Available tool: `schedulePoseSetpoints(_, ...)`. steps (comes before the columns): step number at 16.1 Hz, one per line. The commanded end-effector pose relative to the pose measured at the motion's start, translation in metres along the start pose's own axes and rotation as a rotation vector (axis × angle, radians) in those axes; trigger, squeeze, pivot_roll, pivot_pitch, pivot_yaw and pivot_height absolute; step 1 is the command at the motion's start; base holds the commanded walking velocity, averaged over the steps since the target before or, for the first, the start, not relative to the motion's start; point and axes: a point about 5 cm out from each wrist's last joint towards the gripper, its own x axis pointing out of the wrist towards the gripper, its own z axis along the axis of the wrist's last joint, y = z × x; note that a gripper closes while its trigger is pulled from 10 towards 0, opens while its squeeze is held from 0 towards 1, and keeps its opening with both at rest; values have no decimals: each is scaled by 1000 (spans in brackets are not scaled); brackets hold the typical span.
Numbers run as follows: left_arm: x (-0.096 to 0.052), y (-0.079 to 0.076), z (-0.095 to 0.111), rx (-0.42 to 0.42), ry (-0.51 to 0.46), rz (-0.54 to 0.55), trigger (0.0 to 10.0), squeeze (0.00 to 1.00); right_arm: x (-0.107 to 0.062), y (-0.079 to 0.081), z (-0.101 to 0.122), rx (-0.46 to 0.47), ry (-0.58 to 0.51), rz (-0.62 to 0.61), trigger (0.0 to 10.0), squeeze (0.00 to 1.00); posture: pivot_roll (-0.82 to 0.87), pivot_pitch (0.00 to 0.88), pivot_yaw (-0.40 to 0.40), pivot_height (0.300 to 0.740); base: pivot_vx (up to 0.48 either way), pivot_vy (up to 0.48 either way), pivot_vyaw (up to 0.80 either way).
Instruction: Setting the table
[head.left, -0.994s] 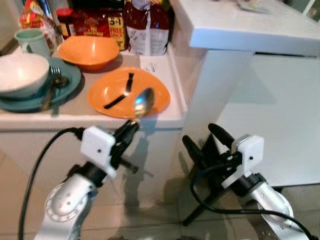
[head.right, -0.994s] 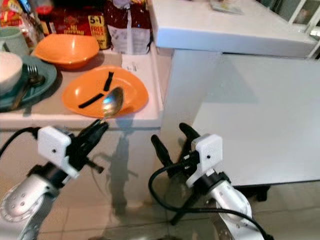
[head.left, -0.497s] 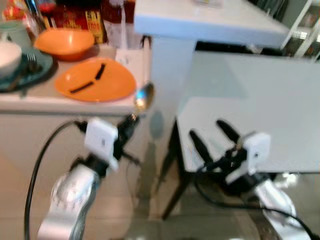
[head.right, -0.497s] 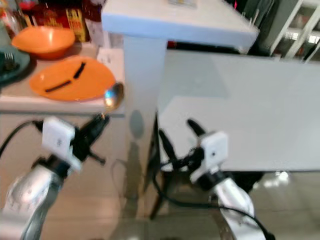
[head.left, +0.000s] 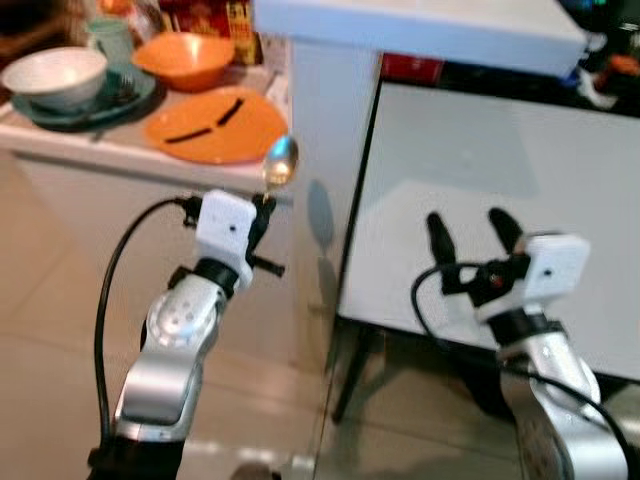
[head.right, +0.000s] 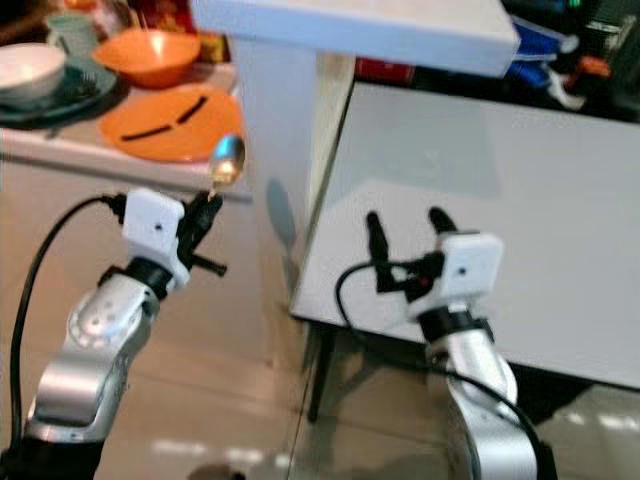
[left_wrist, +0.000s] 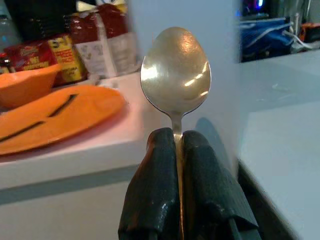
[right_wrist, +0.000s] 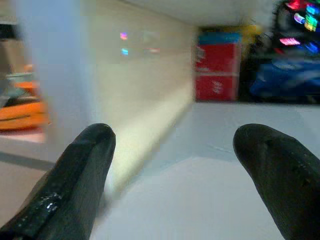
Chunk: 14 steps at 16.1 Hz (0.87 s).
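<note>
The left pincer (head.left: 263, 205) is clamped tight on the handle of a metal spoon (left_wrist: 175, 70), with the bowl of the spoon sticking straight up out of the black fingers (left_wrist: 155, 190). From the head cameras the spoon sits just at the near edge of the counter surface (head.left: 90, 150) on the left, right beside the near right rim of a flat orange plate (head.left: 215, 125) that has two black strips lying on it. The spoon bowl isn't touching the counter edge but is held in front of it.

Further back on that same surface there's an orange bowl (head.left: 185, 58), and to the left of it a white bowl (head.left: 52, 76) sitting on a teal plate (head.left: 125, 93). A pale green mug (head.left: 108, 35) and some red food packets (left_wrist: 45, 50) are at the far end.

The right pincer (head.left: 470, 232) is spread wide, nothing between its two fingers (right_wrist: 85, 165), and it's hovering over the near left part of the white table surface (head.left: 500, 150) on the right side. A white column (head.left: 325, 120) stands between the counter and that table. A black table leg (head.left: 350, 375) shows below, over a pale tiled floor (head.left: 50, 300). Everything's a bit blurry.
</note>
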Motion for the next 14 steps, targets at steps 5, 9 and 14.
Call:
schedulePoseSetpoints(5, 8, -4, 4, 34, -14, 3, 10000, 0, 3, 2, -8, 7, 85, 18, 10000, 0, 46, 66, -11, 740, 0, -384, 0)
schedulePoseSetpoints(9, 11, -3, 4, 40, -15, 16, 10000, 0, 7, 7, -7, 4, 95, 41, 10000, 0, 32, 65, -8, 740, 0, -480, 0)
schedulePoseSetpoints(14, 12, -4, 4, 39, -7, 25, 10000, 0, 10, 4, -4, -13, 86, 31, 10000, 0, 36, 60, -17, 740, 0, -480, 0)
